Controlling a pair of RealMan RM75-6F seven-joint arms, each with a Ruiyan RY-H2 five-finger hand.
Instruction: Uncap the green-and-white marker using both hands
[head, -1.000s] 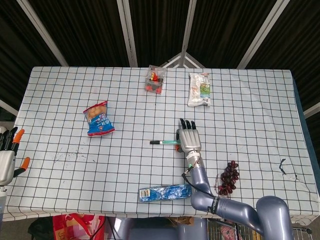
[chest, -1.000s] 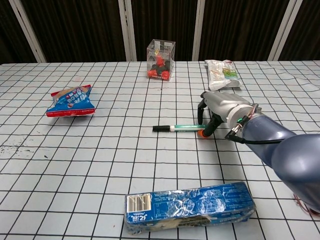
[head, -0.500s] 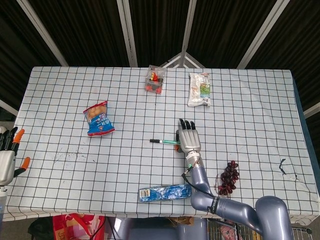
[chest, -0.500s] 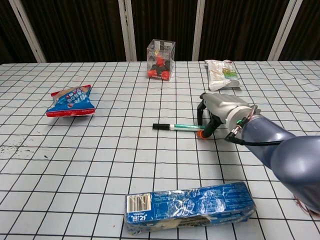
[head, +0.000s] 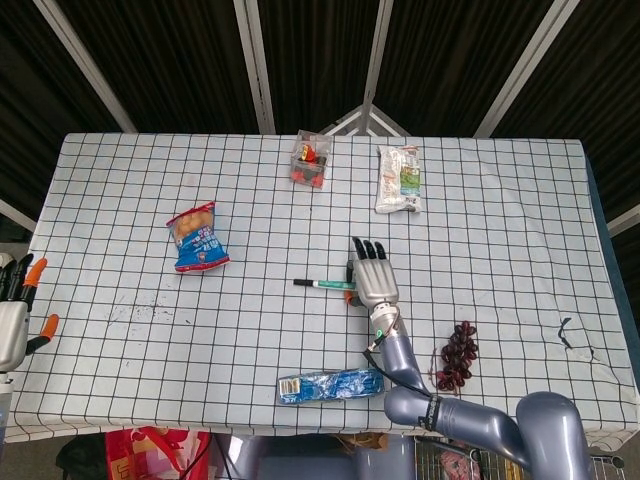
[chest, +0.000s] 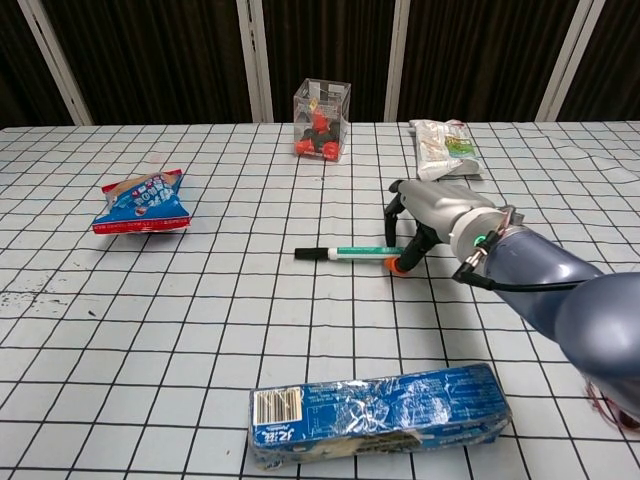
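The green-and-white marker (head: 322, 285) lies level near the table's middle, with its black cap pointing left (chest: 345, 251). My right hand (head: 371, 281) is over the marker's right end. In the chest view its fingers (chest: 400, 215) curl down around that end, and the thumb's orange tip is beside the barrel. My left hand (head: 14, 318) hangs off the table's left edge with fingers apart and nothing in it. The chest view does not show the left hand.
A blue snack bag (chest: 143, 203) lies at the left. A clear box (chest: 321, 120) with red pieces and a white packet (chest: 444, 148) sit at the back. A long blue packet (chest: 375, 414) lies at the front, and dark grapes (head: 459, 356) are to the right.
My right hand has shifted a little to the left, and the marker has moved left with it. The left hand has stayed put.
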